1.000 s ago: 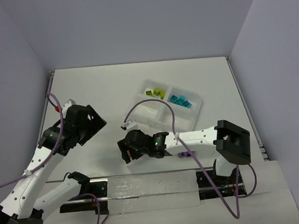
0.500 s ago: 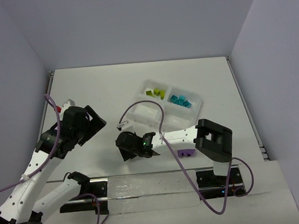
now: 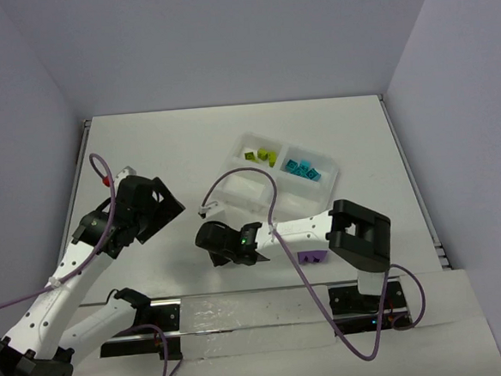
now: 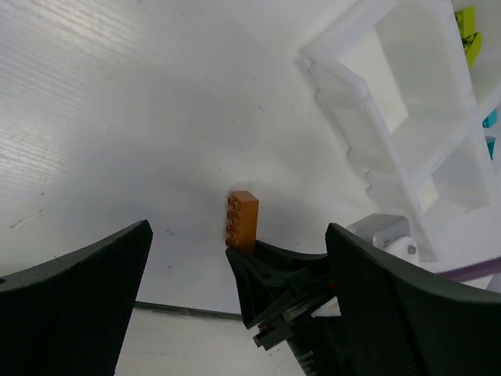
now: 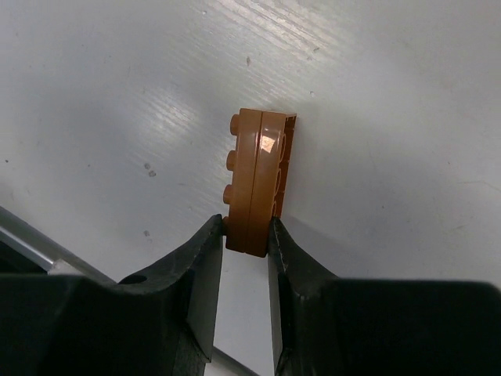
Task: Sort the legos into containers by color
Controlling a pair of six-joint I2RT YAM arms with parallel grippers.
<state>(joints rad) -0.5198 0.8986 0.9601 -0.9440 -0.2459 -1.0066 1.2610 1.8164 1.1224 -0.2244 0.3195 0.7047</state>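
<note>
Orange-brown lego (image 5: 258, 184), on edge on the desk (image 5: 376, 94), sits clamped in the right end effector (image 5: 246, 235), which should lift straight before heading for the tray (image 3: 243, 187) at one o'clock, while the left end effector (image 3: 167, 207) gapes open.

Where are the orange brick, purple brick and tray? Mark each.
orange brick (image 5: 258, 184), right wrist view, its glossy side
purple brick (image 3: 311, 258), top external view, its top
tray (image 3: 307, 199), top external view, bare empty compartment floor

- The right gripper (image 5: 246, 235) has both black fingers (image 5: 205, 258) pressed against the near end of an orange-brown lego (image 5: 261, 180).
- Its studs face left (a seam runs along its length).
- It lies against the white table (image 5: 391, 117).
</note>
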